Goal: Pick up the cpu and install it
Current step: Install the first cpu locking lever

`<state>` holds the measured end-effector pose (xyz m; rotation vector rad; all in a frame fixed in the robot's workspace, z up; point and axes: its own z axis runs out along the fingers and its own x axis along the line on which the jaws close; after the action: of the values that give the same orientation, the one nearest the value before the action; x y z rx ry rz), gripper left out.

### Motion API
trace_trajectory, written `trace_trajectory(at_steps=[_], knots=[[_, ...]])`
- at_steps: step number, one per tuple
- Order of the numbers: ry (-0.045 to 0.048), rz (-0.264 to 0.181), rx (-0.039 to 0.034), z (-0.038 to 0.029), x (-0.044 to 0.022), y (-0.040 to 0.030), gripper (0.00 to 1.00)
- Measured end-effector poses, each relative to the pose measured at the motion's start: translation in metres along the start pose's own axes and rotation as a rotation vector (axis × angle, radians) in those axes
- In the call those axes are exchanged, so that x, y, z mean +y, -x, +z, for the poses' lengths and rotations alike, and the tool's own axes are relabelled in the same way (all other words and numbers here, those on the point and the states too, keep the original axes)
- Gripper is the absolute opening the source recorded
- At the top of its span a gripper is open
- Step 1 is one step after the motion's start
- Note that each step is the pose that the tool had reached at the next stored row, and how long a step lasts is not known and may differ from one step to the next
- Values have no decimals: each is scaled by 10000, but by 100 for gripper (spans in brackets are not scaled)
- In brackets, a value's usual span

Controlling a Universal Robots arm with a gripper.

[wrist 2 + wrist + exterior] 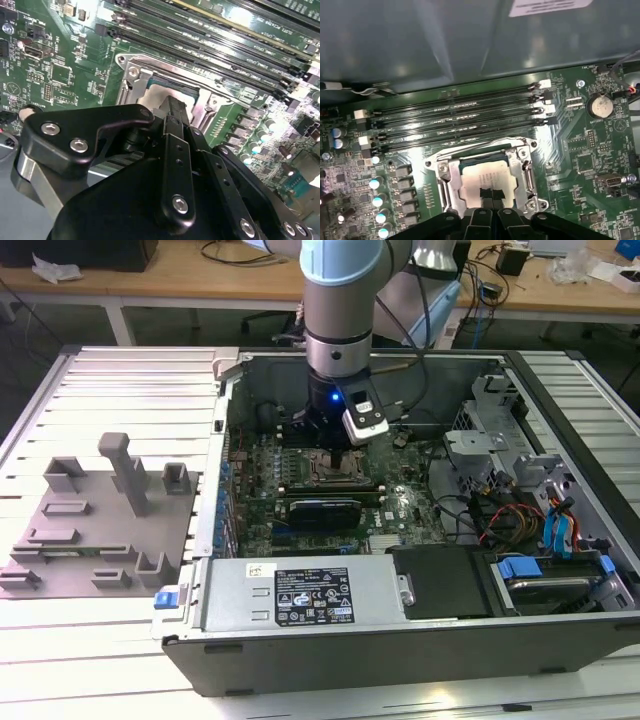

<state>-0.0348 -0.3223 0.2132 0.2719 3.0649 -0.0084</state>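
The arm's claw (340,452) hangs low inside the open steel computer case (420,640), right over the socket frame (487,177) near the middle of the green motherboard (400,502). In the first wrist view the cpu (486,181), a flat silvery square with a pale rim, lies seated in that frame, whose stamped, shiny metal bracket surrounds it on all sides with screw heads at the corners. The claw's black fingertips (489,193) sit close together on the chip's top at its 6 o'clock edge, touching or nearly touching it; they appear pressed together rather than gripping the chip by its sides. In the second wrist view the matte black, bolted linkage of the claw (175,112) points down at the same pale chip (160,97). Long black memory slots (460,120) with white end clips run in parallel rows at 12 o'clock from the socket in the first wrist view, and a round coin battery (598,106) sits toward 2 o'clock. In the exterior view a grey moulded tray (95,525) with upright posts lies on the ribbed aluminium worktop (120,380), at 9 o'clock from the case.
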Motion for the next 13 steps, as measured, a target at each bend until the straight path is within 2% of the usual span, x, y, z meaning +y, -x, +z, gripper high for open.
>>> trace_trajectory(at_steps=[4,10,13], knots=[[1,-36,9,-26,2,5,11],[2,-46,6,-197,11,15,11],[-9,-46,3,-216,11,16,11]])
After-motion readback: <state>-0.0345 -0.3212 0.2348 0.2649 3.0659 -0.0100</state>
